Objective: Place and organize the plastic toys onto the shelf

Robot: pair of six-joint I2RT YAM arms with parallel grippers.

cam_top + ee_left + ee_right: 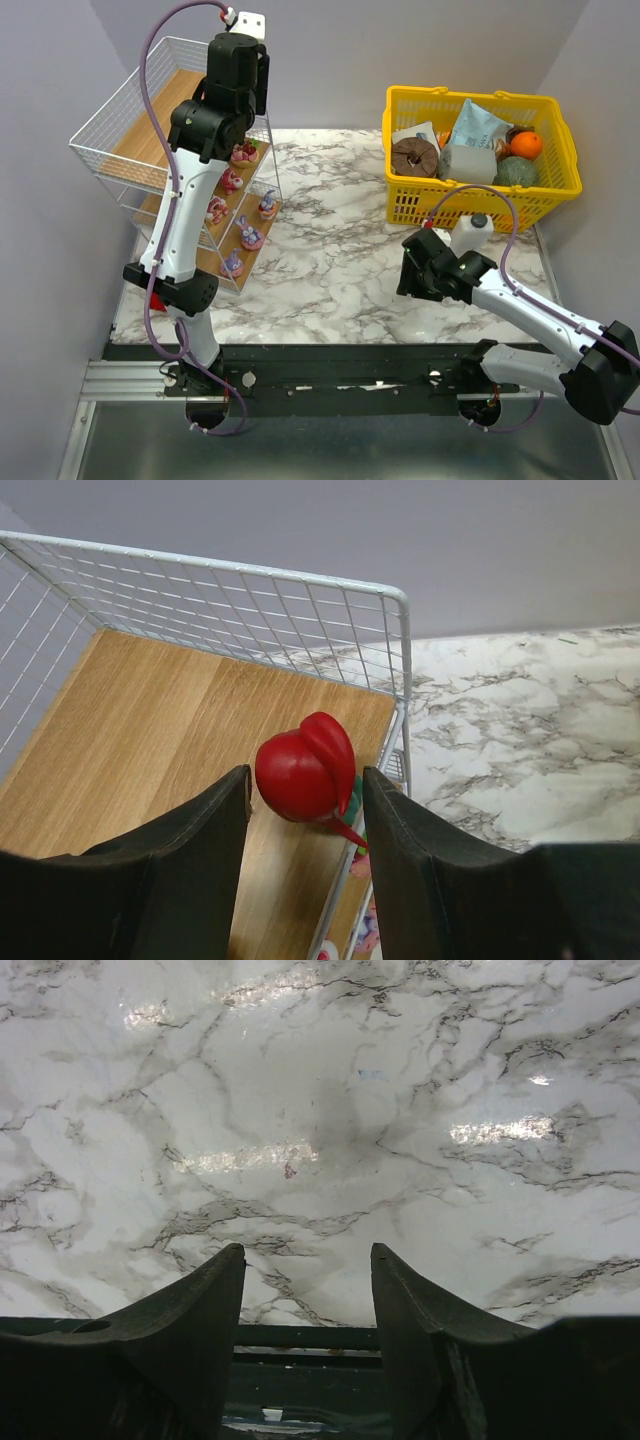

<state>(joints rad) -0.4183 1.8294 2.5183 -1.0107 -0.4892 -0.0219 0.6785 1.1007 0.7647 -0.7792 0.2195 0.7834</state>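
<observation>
Straddling a red toy (300, 765) at the shelf's (150, 740) three-o'clock edge, left end effector (306, 776), released, could nudge it off.

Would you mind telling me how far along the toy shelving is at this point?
Done: several pink-based figurines stand on the lower tiers of the shelf. In hand: the left pincer straddles a red toy resting on the top board, jaws open. Left: pulling that arm clear; no loose toys show on the marble table, and the right pincer is open and empty.
</observation>
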